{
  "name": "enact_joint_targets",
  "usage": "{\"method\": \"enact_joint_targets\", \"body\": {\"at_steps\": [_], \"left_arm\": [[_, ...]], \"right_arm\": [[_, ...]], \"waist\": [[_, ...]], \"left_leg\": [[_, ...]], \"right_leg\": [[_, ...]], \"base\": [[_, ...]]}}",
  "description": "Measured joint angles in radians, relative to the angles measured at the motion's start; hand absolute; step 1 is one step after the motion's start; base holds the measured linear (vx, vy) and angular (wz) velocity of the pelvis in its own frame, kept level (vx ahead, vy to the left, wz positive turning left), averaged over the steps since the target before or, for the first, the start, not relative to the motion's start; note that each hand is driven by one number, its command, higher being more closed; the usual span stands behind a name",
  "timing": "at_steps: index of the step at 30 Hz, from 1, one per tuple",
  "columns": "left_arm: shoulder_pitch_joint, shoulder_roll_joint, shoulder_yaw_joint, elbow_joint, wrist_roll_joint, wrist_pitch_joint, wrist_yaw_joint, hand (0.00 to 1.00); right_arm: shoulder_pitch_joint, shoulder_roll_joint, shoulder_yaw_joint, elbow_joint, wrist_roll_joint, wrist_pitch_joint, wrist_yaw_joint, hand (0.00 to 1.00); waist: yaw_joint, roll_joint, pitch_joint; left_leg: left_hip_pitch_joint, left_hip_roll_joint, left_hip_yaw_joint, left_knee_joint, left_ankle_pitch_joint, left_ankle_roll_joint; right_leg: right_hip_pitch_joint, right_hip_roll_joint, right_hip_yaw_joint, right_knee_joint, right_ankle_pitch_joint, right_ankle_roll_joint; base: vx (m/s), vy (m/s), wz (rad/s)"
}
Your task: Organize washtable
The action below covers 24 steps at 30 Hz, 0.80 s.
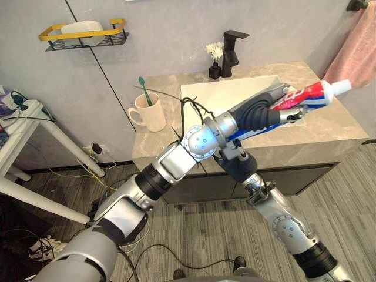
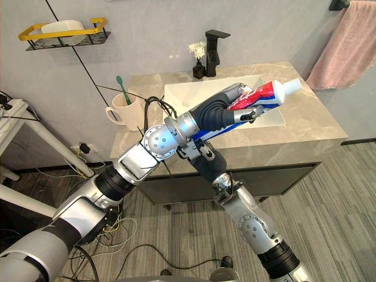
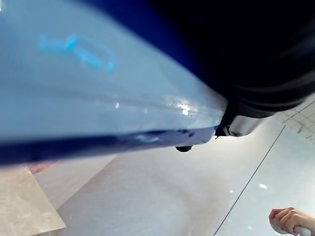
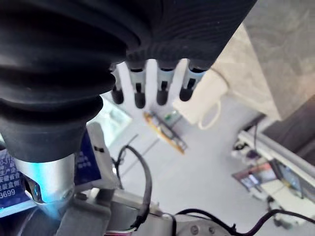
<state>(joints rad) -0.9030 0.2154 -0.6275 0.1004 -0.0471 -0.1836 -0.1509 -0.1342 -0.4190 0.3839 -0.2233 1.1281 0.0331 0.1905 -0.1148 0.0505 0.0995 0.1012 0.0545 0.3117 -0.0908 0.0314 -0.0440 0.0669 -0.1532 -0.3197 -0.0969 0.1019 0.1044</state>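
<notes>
Gripping toothpaste tube in left hand, mid-body; I judge it light, soft, squeezable. Right hand relaxed, empty.

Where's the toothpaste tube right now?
Eye views: the toothpaste tube is gripped in the left hand above the sink, right of the mug, white cap pointing toward the pink towel.

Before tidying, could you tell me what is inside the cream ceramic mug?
A green toothbrush stands in the cream ceramic mug, head up; the mug's bottom is hidden by its wall.
</notes>
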Motion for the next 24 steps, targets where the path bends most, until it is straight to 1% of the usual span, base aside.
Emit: {"method": "enact_joint_targets", "body": {"at_steps": [1, 2, 4, 5, 6, 7, 9, 22, 24], "left_arm": [[0.000, 0.000, 0.000, 0.002, 0.003, -0.001, 0.000, 1.00], [-0.004, 0.000, 0.001, 0.017, 0.011, -0.001, 0.000, 1.00], [-0.013, 0.009, 0.002, 0.049, 0.029, -0.001, 0.000, 1.00], [-0.016, 0.025, 0.002, 0.087, 0.049, 0.004, 0.000, 1.00], [-0.015, 0.045, 0.001, 0.135, 0.065, 0.014, -0.003, 1.00], [-0.014, 0.045, 0.000, 0.143, 0.066, 0.022, -0.004, 1.00], [-0.008, 0.047, 0.001, 0.146, 0.071, 0.021, -0.008, 1.00], [0.008, 0.066, 0.013, 0.138, 0.070, 0.013, -0.022, 1.00], [0.021, 0.068, 0.013, 0.132, 0.071, 0.010, -0.022, 1.00]], "right_arm": [[0.000, -0.003, -0.001, 0.000, 0.000, 0.002, 0.000, 0.00], [0.003, -0.007, -0.008, 0.000, 0.000, 0.012, 0.000, 0.00], [0.003, -0.013, -0.008, -0.001, -0.001, 0.012, 0.008, 0.00], [0.003, -0.014, -0.008, -0.020, -0.003, 0.012, 0.028, 0.00], [0.001, -0.014, -0.004, -0.057, -0.008, 0.021, 0.027, 0.00], [0.008, -0.014, 0.000, -0.046, -0.013, 0.021, 0.026, 0.00], [0.008, -0.017, 0.003, -0.045, -0.013, 0.022, 0.027, 0.00], [0.008, -0.022, 0.009, -0.045, -0.044, 0.022, 0.028, 0.00], [0.010, -0.023, 0.014, -0.045, -0.052, 0.028, 0.028, 0.00]], "waist": [[0.002, 0.000, 0.000], [0.013, 0.002, -0.001], [0.017, 0.003, -0.002], [0.017, 0.005, -0.003], [0.015, 0.009, -0.003], [0.018, 0.009, -0.002], [0.022, 0.012, -0.001], [0.019, 0.013, -0.002], [0.020, 0.013, -0.002]], "left_leg": [[0.000, 0.000, 0.001, 0.000, 0.000, 0.000], [0.000, 0.000, 0.005, 0.000, 0.000, 0.000], [0.000, 0.000, 0.006, 0.000, 0.000, 0.000], [0.000, 0.000, 0.006, 0.000, 0.000, 0.000], [0.001, 0.000, 0.007, 0.000, 0.000, 0.000], [0.000, 0.000, 0.007, 0.000, 0.000, 0.000], [-0.002, -0.001, 0.005, 0.000, 0.000, 0.000], [-0.002, -0.001, 0.003, -0.001, 0.000, 0.000], [-0.002, -0.001, 0.002, -0.001, 0.000, 0.000]], "right_leg": [[-0.001, 0.000, 0.001, 0.000, 0.000, 0.000], [-0.003, 0.000, 0.007, 0.000, 0.001, 0.000], [-0.004, 0.001, 0.008, 0.000, 0.001, 0.000], [-0.004, 0.001, 0.008, 0.000, 0.002, 0.000], [-0.004, 0.001, 0.010, 0.000, 0.002, 0.000], [-0.005, 0.001, 0.010, 0.000, 0.002, 0.000], [-0.006, 0.000, 0.009, 0.000, 0.002, 0.000], [-0.005, 0.000, 0.008, 0.000, 0.002, 0.000], [-0.005, 0.000, 0.007, 0.000, 0.002, 0.000]], "base": [[-0.03, -0.020, -0.07], [-0.03, -0.017, -0.06], [-0.01, -0.009, -0.03], [-0.03, -0.020, -0.02], [-0.04, -0.025, -0.02], [0.00, 0.000, 0.00], [0.00, 0.000, 0.00], [0.00, 0.000, 0.00], [0.00, 0.000, 0.00]]}}
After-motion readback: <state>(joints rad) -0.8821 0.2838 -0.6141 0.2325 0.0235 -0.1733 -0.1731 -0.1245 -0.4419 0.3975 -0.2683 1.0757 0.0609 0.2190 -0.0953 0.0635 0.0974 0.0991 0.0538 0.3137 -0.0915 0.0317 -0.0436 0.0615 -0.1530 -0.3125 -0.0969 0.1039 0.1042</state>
